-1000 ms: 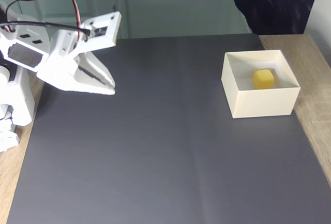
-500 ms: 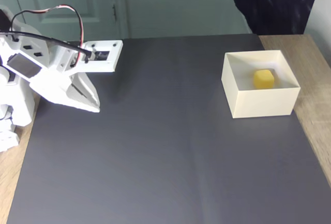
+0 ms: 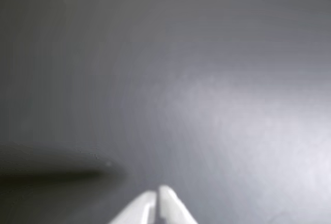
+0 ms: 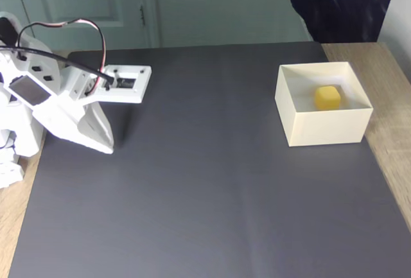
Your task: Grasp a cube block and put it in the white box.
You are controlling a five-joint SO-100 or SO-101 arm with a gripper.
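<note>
Since the earlier frames, the arm has drawn back toward the mat's (image 4: 212, 182) left edge, its gripper (image 4: 106, 146) clenched and empty. Near the right edge, the cube (image 4: 327, 97) sits inside the box (image 4: 324, 127). Retreat should finish low and slow, clear of everything.

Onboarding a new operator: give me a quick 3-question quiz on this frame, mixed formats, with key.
1. True or false: in the fixed view the yellow cube lies inside the white box.
2. In the fixed view the gripper is: A) over the box, B) at the left side of the dark mat, far from the box, C) off the mat on the wood at the right.
3. Fill in: in the wrist view the fingers are nearly ____.

Key: 1 true; 2 B; 3 closed, with nothing between them.
</note>
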